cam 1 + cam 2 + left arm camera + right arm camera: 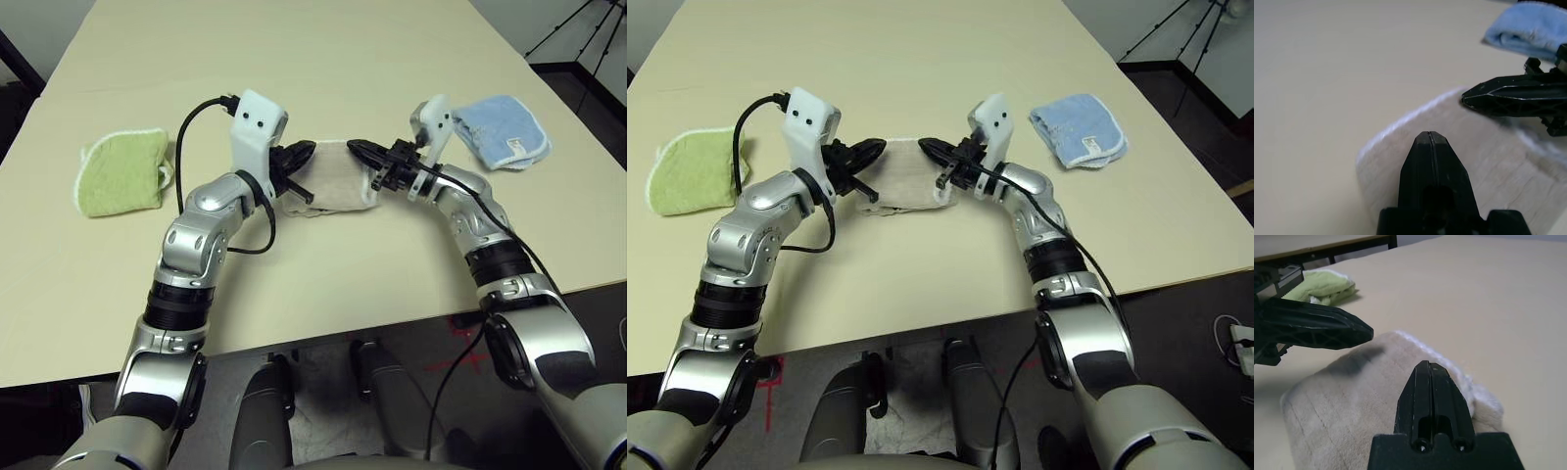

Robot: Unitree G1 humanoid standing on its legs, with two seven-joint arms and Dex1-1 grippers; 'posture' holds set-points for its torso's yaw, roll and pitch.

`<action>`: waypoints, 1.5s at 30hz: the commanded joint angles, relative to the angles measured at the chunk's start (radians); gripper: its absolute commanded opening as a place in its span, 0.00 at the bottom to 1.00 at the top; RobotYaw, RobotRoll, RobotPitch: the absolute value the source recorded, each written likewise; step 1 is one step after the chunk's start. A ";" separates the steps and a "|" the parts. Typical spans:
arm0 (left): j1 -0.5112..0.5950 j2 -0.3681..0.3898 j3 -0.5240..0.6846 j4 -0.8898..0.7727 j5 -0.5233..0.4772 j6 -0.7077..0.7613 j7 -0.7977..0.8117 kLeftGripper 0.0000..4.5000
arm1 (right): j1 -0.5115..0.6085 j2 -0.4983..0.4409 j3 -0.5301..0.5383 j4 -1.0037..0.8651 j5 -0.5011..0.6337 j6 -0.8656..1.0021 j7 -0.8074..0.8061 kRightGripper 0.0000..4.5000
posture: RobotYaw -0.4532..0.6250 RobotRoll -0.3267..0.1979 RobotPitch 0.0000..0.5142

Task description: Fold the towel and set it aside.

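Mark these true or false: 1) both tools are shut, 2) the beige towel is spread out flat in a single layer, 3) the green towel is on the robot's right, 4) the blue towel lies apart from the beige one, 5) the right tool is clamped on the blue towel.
1) True: the left tool and the right tool both have their fingers pressed together, with nothing between them.
2) False: the beige towel lies folded into a compact bundle between the two tools.
3) False: the green towel lies on the robot's left.
4) True: the blue towel sits off to the right with bare table between the two.
5) False: the right tool is over the beige towel and holds nothing.
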 commanded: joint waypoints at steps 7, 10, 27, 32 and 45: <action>-0.018 -0.019 -0.026 0.207 0.077 -0.143 -0.007 0.00 | -0.014 -0.004 0.035 0.198 -0.103 -0.055 -0.061 0.01 | 0.30 0.62 0.35; -0.020 -0.027 -0.025 0.231 0.086 -0.160 -0.010 0.00 | -0.014 -0.004 0.034 0.221 -0.116 -0.065 -0.067 0.01 | 0.30 0.62 0.36; 0.047 0.040 0.138 -0.007 -0.036 -0.076 -0.040 0.07 | -0.035 -0.022 -0.058 0.100 -0.003 -0.092 0.020 0.11 | 0.33 0.62 0.33; 0.173 0.102 0.219 -0.233 -0.108 0.043 -0.021 0.45 | 0.010 -0.045 -0.065 -0.031 0.042 -0.080 0.087 0.50 | 0.35 0.62 0.32; 0.445 0.150 0.381 -0.508 -0.296 0.088 -0.069 0.99 | 0.163 -0.079 -0.059 -0.311 0.118 0.039 0.166 1.00 | 0.38 0.62 0.32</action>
